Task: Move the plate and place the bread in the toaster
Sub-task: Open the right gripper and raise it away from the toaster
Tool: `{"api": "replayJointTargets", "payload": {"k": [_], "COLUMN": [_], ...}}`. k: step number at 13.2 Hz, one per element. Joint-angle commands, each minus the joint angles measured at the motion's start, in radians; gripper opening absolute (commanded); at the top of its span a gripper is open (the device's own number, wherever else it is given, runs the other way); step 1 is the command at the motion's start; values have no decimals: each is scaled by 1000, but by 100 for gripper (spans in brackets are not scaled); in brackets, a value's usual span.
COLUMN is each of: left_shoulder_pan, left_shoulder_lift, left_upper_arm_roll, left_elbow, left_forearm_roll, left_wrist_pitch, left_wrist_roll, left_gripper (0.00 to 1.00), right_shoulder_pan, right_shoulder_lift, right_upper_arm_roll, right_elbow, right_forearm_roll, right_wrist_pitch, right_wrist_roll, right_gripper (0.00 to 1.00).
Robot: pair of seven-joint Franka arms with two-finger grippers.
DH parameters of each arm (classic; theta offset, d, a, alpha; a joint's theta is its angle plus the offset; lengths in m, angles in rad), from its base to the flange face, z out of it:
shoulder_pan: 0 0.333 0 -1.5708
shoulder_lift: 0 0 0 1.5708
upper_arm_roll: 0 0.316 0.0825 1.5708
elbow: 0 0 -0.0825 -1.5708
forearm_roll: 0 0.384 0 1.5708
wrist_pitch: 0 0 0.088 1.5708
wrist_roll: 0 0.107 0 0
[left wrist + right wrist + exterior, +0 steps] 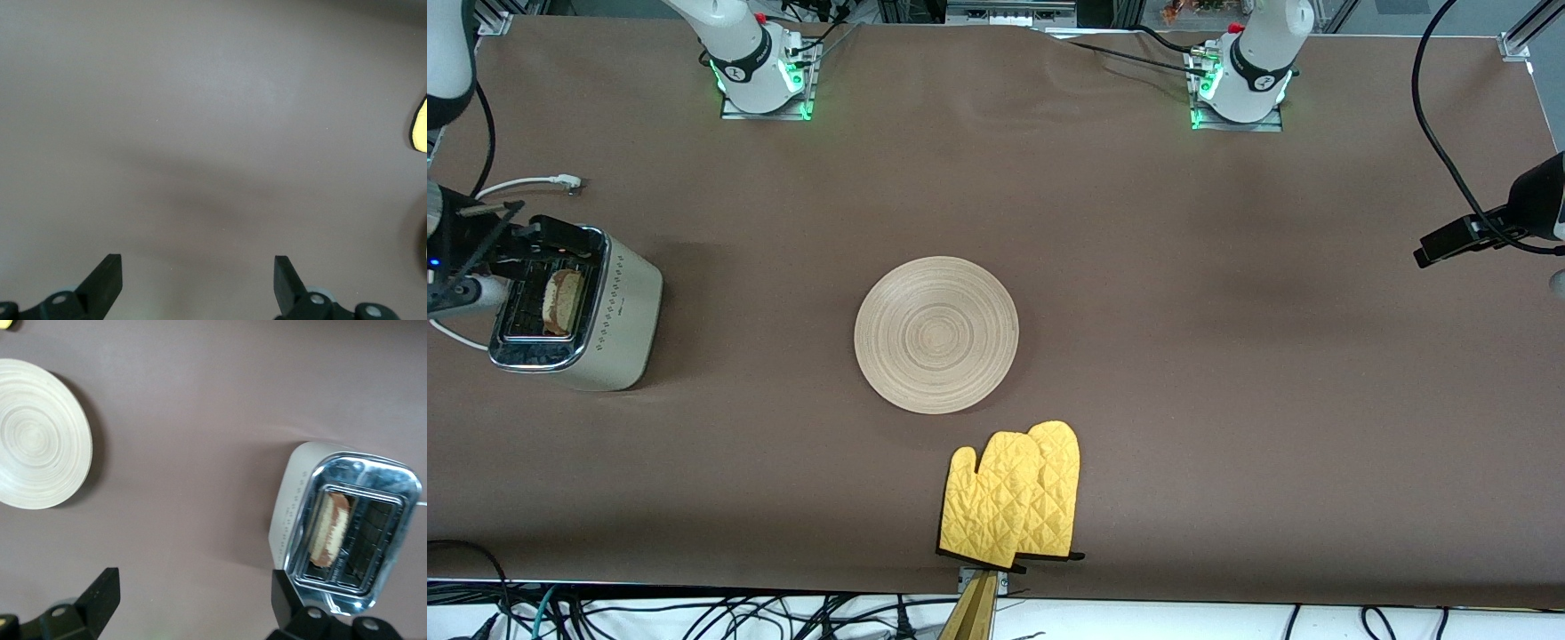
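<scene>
While bread sits in the toaster, both grippers hover spread apart.

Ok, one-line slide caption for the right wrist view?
Open right gripper over table, bread sitting in toaster, plate apart.

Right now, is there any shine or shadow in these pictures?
Right wrist view: the toaster chrome top glares, the bread sitting in its slot. Left wrist view: a soft shadow band on bare table. Front view: green glow at both arm bases.
</scene>
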Motion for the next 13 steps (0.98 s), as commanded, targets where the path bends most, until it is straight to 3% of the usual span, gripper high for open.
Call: {"api": "replayJointTargets", "payload": {"k": [1, 4, 13], "left_shoulder_pan": [0, -1, -1], "left_shoulder_lift": [13, 15, 15], "left_upper_arm_roll": [-1, -2, -2], "left_elbow": [30, 30, 30], "left_forearm_roll": [-13, -14, -13], "left_wrist_pitch": [-14, -14, -14], "left_wrist_roll": [-15, -15, -14], "left_gripper": [100, 100, 100], "right_shoulder_pan": [-61, -108, -115], "right_shoulder_lift": [-125, -182, -148], "right_upper_arm_roll": [101, 121, 73], "right_elbow": [-98, -132, -134], "right_forearm_roll": [-88, -63, -61], "right_wrist_pitch": [27, 18, 23], "right_wrist_roll": [118, 117, 120], "right_gripper": [100, 100, 100]}}
